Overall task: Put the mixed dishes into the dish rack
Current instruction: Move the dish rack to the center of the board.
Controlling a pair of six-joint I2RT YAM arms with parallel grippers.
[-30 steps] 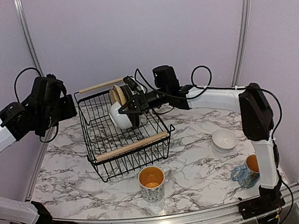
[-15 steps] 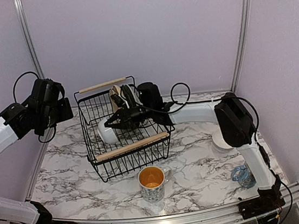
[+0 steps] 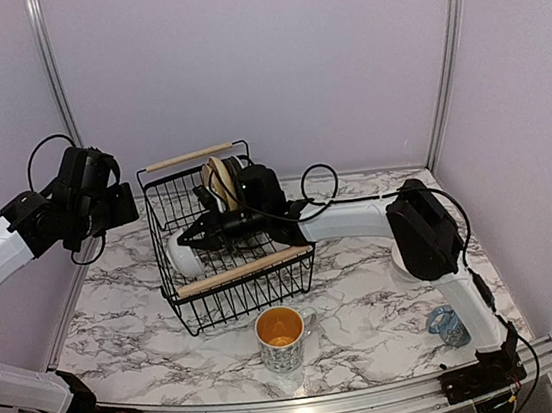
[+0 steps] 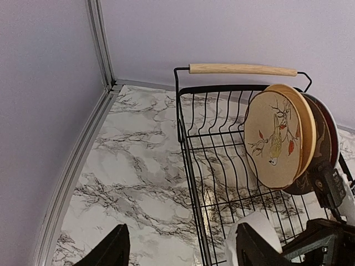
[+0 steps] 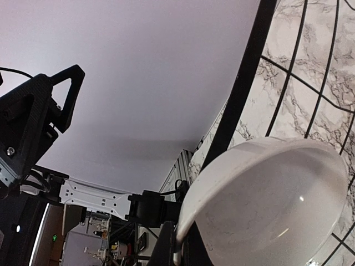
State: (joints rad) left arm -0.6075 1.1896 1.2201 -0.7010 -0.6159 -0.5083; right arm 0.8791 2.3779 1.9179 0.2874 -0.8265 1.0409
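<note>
Marble table (image 3: pixel 369 306), dish rack (image 3: pixel 243 269), bird-painted tan plate (image 4: pixel 274 138) (left wrist only)

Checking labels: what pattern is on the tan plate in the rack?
Tan plate: bird on a red-leafed branch; clearest in left wrist view.

black wire rack (image 3: pixel 252 295) w/ pale wood bar handles (image 3: pixel 244 269). round tan plate (image 4: pixel 274 138): yellow bird, brown twigs, red leaves. glossy white bowl (image 5: pixel 277 205), plain. ceramic mug (image 3: pixel 281 339): orange inside, grey-green print outside. tabletop (image 3: pixel 369 306): white marble, dark grey veins.
</note>
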